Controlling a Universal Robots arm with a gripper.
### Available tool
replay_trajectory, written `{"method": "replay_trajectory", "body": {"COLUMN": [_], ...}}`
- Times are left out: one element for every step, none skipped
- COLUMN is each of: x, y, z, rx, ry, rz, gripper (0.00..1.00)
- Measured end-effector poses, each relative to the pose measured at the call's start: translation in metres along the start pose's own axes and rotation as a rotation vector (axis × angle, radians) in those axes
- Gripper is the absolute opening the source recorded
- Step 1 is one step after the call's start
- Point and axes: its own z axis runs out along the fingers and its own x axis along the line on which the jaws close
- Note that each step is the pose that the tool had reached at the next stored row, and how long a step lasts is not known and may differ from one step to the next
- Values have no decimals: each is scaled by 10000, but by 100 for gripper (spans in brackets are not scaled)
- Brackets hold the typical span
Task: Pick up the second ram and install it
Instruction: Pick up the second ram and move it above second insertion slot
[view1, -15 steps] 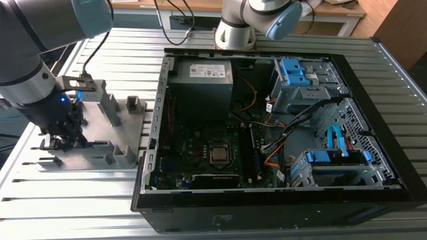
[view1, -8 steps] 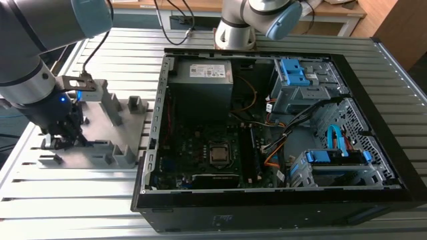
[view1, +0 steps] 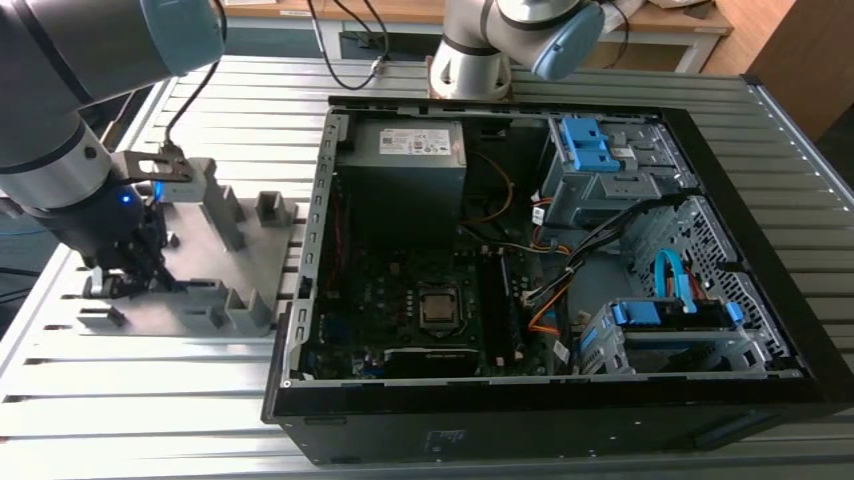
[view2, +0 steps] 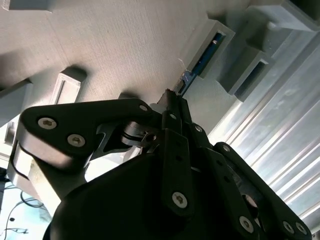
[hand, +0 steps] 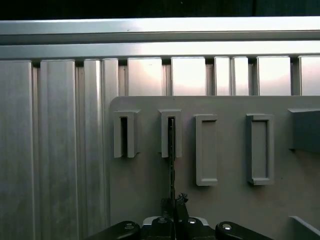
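gripper (hand: 174, 204) clamped shut, fingers pinched on the thin edge of the second ram (hand: 172, 165), which stands on edge and runs straight out from the fingertips. its far end sits in the slot of a grey holder block (hand: 164, 135), and in the second wrist view a strip of blue-green board shows inside that slot. more blocks line up alongside, all on a flat grey fixture plate (hand: 230, 210). the plate lies on a ribbed aluminium table (hand: 60, 150), rails catching the light. over to the exterior view: the arm is bent low over the plate at the exterior view's left, and just beside the plate lies an open computer case (view1: 534, 425), motherboard (view1: 400, 290) exposed, power supply (view1: 407, 165) and blue drive brackets (view1: 594, 145) further in. beyond it stands a second arm's base (view1: 467, 65), then a wooden desk (view1: 667, 20).
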Motion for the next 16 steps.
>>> {"method": "replay_trajectory", "body": {"x": [0,0,0,0,0,0,0,0,0,0,0,0,-1,-1,-2,-2], "y": [0,0,0,0,0,0,0,0,0,0,0,0,-1,-1,-1,-2], "z": [0,0,0,0,0,0,0,0,-1,-6,-15,-27,-40,-56,-71,-88], "rx": [-1,-1,-2,-3,-4,-4,-5,-5,-3,-4,-7,-6,-5,-5,-5,-5], "ry": [-14,-30,-45,-61,-76,-92,-107,-117,-118,-118,-116,-116,-118,-117,-117,-117], "rz": [1,1,1,1,1,2,3,2,3,2,3,2,2,3,3,2], "gripper": [14,14,14,14,14,14,14,14,14,14,14,14,14,14,14,14]}}
